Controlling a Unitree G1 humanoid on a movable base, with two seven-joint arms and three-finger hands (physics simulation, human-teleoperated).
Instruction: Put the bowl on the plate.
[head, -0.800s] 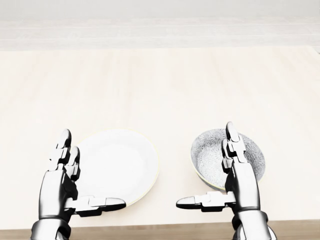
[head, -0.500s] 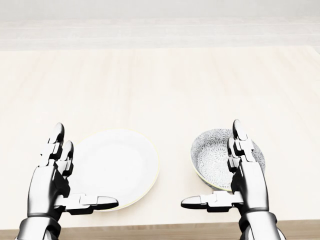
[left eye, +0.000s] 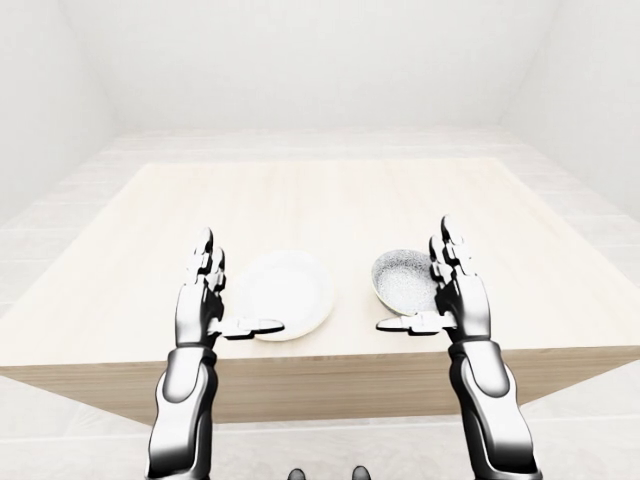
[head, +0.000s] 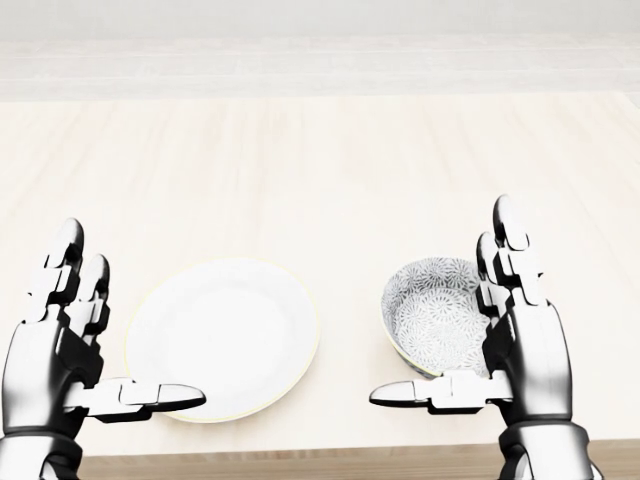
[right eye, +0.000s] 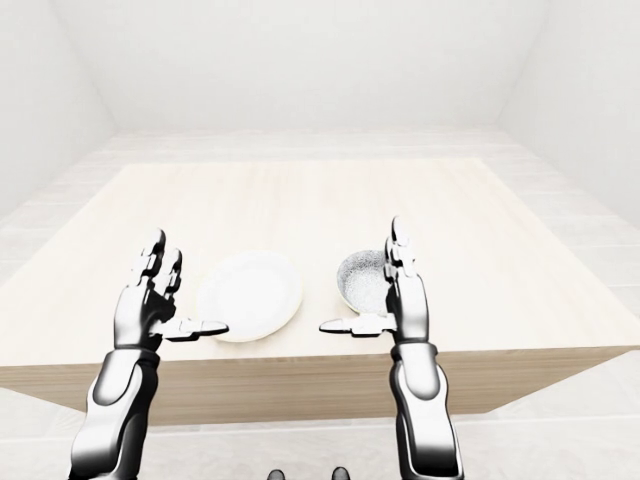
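The left robot hand (head: 50, 350) hangs open over the near left part of the counter (head: 320, 170). Its two long fingers (head: 68, 250) are straight and point to the far side, and its thumb stretches right so that, in the head view, the tip lies over the near left rim of the plate (head: 222, 338); it grips nothing. The right robot hand (head: 528, 345) mirrors it on the right, fingers apart and straight, thumb reaching left across the near rim of the bowl (head: 432, 312). Its palm is just right of the bowl and covers the bowl's right edge in the head view, closed on nothing. Whether either hand touches the crockery cannot be told. The bowl stands upright on the counter close to the near edge, right of the plate and apart from it, with a strip of wood showing between them. Its inside carries a fine grey-and-white flower-like pattern under a pale rim. The plate is plain white with a faint cream edge and lies flat. The counter is a broad slab of pale wood grain. In the eye views the silver-and-black forearms (left eye: 185, 395) rise from below its near edge, and past its far edge lie a pale floor (left eye: 300, 140) and white walls (left eye: 300, 60)
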